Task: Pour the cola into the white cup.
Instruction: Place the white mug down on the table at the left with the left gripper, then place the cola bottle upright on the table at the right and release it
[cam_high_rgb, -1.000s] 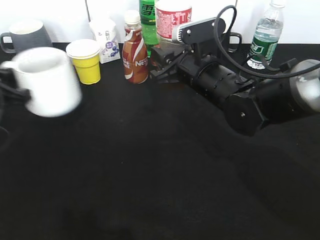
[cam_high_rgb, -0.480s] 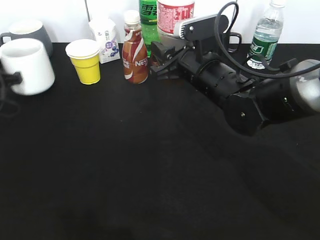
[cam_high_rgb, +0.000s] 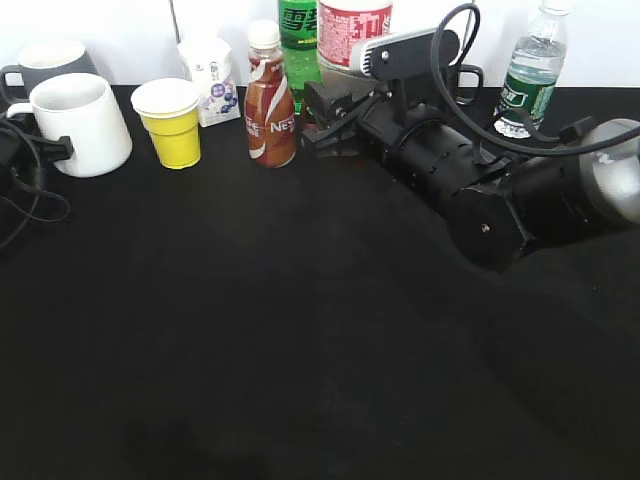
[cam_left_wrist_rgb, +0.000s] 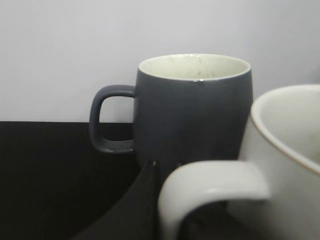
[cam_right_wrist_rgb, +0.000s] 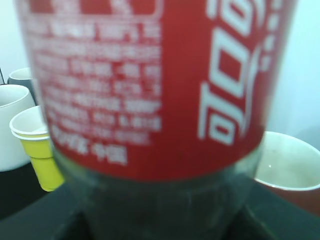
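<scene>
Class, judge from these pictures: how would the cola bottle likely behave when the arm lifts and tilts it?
The cola bottle looks tall and narrow, so probably tippy. Its smooth clear plastic and glossy label may slip. No dark liquid shows below the label, so it is likely fairly light.

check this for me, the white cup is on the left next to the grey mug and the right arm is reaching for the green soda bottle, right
Not quite. The white cup does sit on the left beside the grey mug, but the right gripper is at the cola, not the green soda bottle. The right wrist view shows it: the cola's red label with white writing fills that frame.
</scene>
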